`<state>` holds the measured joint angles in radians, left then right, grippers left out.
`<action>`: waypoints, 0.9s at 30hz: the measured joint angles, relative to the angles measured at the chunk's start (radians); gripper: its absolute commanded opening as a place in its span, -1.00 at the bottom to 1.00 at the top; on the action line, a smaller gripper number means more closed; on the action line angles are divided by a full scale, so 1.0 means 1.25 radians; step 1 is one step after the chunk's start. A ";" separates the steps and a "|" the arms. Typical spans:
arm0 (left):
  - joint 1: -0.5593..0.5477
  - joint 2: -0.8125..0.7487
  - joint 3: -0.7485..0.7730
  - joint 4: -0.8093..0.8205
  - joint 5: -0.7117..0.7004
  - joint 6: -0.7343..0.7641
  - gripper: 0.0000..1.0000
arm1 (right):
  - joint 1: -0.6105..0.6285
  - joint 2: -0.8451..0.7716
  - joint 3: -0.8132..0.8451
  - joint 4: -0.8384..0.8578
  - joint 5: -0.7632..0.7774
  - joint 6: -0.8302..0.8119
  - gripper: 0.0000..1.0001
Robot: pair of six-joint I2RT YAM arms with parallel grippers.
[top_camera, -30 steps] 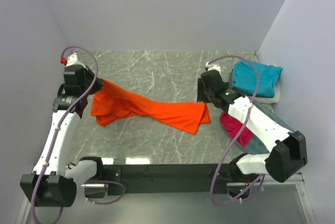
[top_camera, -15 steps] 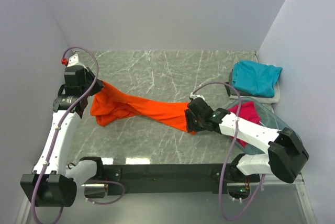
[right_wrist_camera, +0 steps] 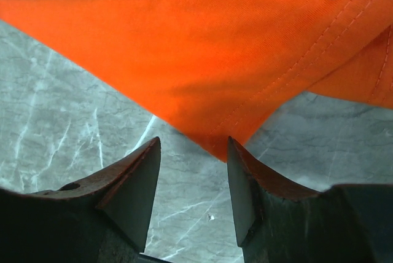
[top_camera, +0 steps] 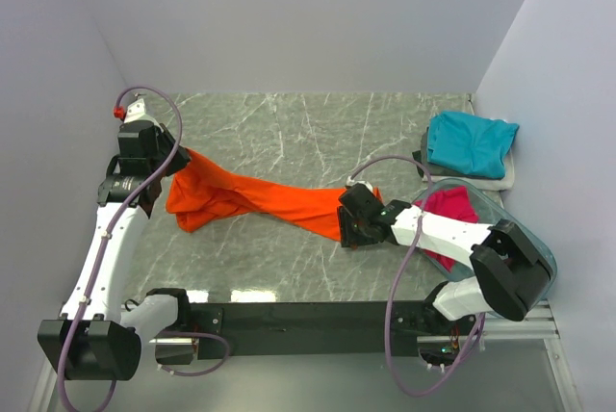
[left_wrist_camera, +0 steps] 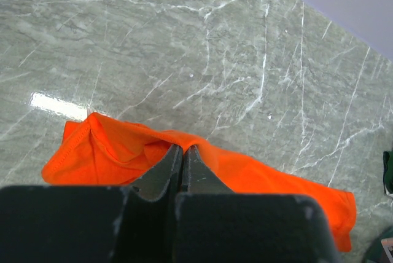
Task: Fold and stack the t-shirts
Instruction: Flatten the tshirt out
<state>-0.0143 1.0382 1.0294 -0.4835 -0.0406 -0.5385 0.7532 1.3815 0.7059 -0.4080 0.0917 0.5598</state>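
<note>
A bright orange t-shirt [top_camera: 269, 198] lies stretched in a long band across the marble table. My left gripper [top_camera: 178, 160] is shut on its left end and holds that end well above the table; the wrist view shows the fingertips [left_wrist_camera: 182, 149] pinching an orange fold [left_wrist_camera: 264, 177]. My right gripper [top_camera: 345, 224] is open, low at the shirt's near right corner. In the right wrist view that hemmed corner [right_wrist_camera: 215, 146] points down just at the gap between the open fingers [right_wrist_camera: 193, 152]. A folded teal t-shirt [top_camera: 472, 142] lies on a pale one [top_camera: 502, 181] at the back right.
A clear bluish tub [top_camera: 525, 229] stands at the right edge under my right arm, with a magenta-pink t-shirt [top_camera: 445, 208] in it. White walls close in the table at the back and on both sides. The arms' black base bar [top_camera: 308, 316] runs along the near edge.
My right arm has swung from beside the teal shirt down and left to the orange shirt's near right corner. The left arm and its grip have not moved.
</note>
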 measured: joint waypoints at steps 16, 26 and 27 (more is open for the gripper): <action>0.004 0.000 -0.001 0.000 0.002 0.001 -0.99 | 0.002 0.025 -0.016 0.011 0.027 0.016 0.09; 0.005 0.000 -0.001 0.000 0.006 0.002 -0.99 | 0.007 0.041 -0.017 0.042 0.051 0.020 -1.00; 0.005 0.000 -0.001 0.000 0.007 0.002 -0.99 | 0.007 0.041 -0.017 0.042 0.052 0.020 -1.00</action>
<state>-0.0078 1.0382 1.0286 -0.4835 -0.0315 -0.5354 0.7616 1.4330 0.6842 -0.3553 0.1562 0.5854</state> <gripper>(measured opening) 0.014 0.037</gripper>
